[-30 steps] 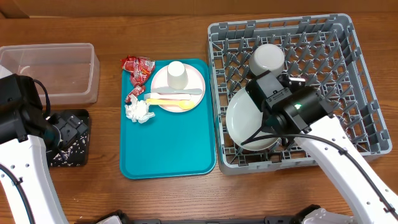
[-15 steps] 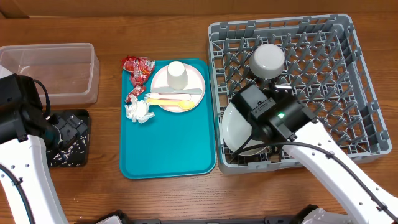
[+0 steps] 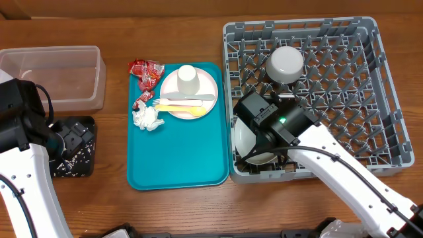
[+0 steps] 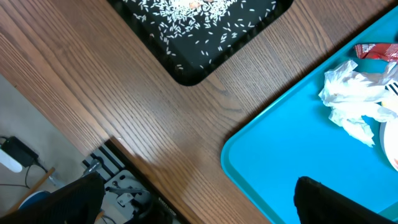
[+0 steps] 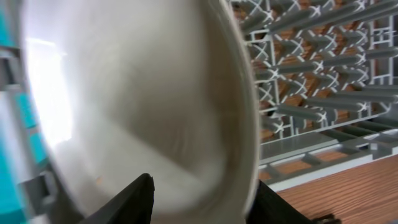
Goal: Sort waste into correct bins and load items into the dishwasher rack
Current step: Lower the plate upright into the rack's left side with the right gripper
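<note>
My right gripper (image 5: 202, 193) is part open at the rim of the round grey plate (image 5: 137, 99), which is tilted on edge in the front-left corner of the dishwasher rack (image 3: 370, 86). From overhead the plate (image 3: 243, 142) is partly under the arm. A small grey bowl (image 3: 285, 63) lies upside down in the rack. My left gripper (image 4: 199, 205) is open and empty over the table by the black tray (image 4: 199, 25), which holds rice grains. Red wrappers (image 3: 147, 69), a napkin (image 3: 147, 118), the pale plate (image 3: 208, 89), a white cup (image 3: 188, 77) and cutlery (image 3: 182, 108) are on the teal tray (image 3: 178, 158).
The clear tub (image 3: 56, 73) stands at the far left, behind the black tray (image 3: 76, 155). The rack's upright pegs (image 5: 311, 74) fill the space right of the plate. The table's front edge shows off to one side in my left wrist view.
My right gripper has carried the grey plate leftward and forward to the rack's front-left corner and tipped it more upright. The left arm has not moved.
</note>
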